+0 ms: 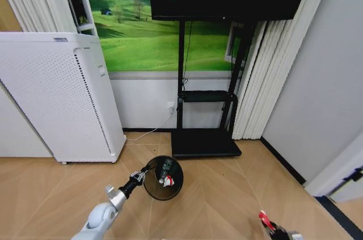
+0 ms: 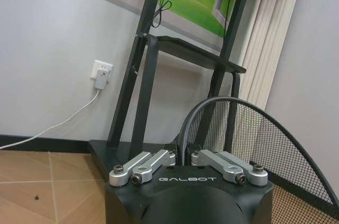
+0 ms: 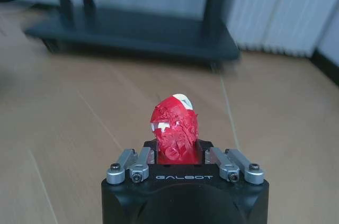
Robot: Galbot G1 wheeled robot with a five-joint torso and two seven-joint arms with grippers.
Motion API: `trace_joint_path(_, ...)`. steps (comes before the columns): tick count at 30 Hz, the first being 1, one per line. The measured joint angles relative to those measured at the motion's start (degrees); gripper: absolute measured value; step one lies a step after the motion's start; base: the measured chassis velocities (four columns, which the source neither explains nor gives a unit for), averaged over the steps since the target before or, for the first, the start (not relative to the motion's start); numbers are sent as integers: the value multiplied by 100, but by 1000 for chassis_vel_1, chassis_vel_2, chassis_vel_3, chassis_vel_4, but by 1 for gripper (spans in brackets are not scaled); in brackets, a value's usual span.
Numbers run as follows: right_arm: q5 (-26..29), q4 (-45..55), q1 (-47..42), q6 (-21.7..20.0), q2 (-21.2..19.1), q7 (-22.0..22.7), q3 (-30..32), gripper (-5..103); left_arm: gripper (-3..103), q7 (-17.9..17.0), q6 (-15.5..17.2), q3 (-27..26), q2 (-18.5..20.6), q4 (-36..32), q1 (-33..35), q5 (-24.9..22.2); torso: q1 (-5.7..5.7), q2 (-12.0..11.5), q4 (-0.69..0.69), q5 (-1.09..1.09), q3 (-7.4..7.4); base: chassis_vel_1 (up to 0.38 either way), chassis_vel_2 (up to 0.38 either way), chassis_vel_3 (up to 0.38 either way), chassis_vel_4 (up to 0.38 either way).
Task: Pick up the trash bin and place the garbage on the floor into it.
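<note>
Last red-and-white piece in my right gripper, bin held off to my left.

My right gripper (image 3: 177, 152) is clenched on a crumpled red-and-white piece of garbage (image 3: 175, 128), low at my right over the tan herringbone parquet floor (image 1: 227, 194). The small round black wire-mesh trash bin (image 1: 163, 178) lies well apart, ahead and leftward, mouth tipped toward me, a bottle and a red-and-white piece already inside. My left gripper (image 1: 138, 176) pinches its rim (image 2: 183, 144).
</note>
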Motion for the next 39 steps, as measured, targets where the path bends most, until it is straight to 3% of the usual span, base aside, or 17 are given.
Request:
trace_joint_path(4, 24, 675, -117, 171, 84, -21, 14, 37, 7, -96, -11, 275, -43, 146, -238, 38, 0, 0, -1, -9, 0, 0, 0, 0, 0)
trace_joint_path(12, 43, 1340, -214, 330, 203, -102, -59, 37, 7, -209, 5, 724, -69, 340, -601, 24, 0, 0, -1, -5, 0, 0, 0, 0, 0)
trace_joint_path(15, -9, 1812, -285, 625, 331, -264, -118, 37, 7, -307, 45, 1178, -111, 565, -959, 3, 0, 0, -1, -5, 0, 0, 0, 0, 0)
trace_joint_path(17, 44, 2336, -574, 986, 442, -519, -48, 37, 7, -477, 146, 1805, -258, 837, -1438, -160, 0, 0, -2, -5, -1, 0, 0, 0, 0)
trace_joint_path(26, 143, 3304, -1266, 1754, 814, -1151, 302, 37, 7, -770, 319, 2654, -657, 916, -1802, -220, 0, 0, -2, -7, -1, 0, 0, 0, 0)
trace_joint_path(39, -484, 3552, -1183, 1716, 967, -1470, -73, 37, 7, -869, 422, 2772, -768, 524, -1406, -333, 0, 0, -2, -7, -1, 0, 0, 0, 0)
